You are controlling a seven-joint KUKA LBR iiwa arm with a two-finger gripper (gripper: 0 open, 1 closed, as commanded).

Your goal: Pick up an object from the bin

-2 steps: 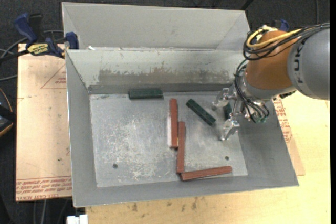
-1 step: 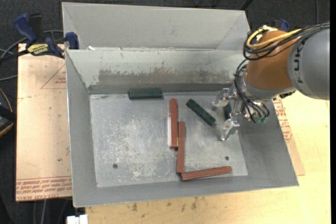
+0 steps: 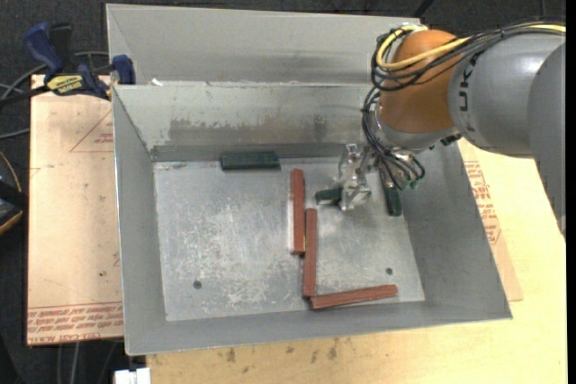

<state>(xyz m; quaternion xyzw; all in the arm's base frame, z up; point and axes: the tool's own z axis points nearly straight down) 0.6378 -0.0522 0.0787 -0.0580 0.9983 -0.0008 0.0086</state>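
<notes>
while the pincer [image 3: 353,190] hangs low over the right middle of the grey metal bin [image 3: 225,274], the grasping step seems to be in hand, though i cannot tell whether it stands wide or narrow. at its tip lies a small dark green piece [image 3: 328,195], short and blocky, just beside the upper red-brown stick [image 3: 297,207]. the next move likely calls for closing squarely on that piece, then lifting straight up.
</notes>
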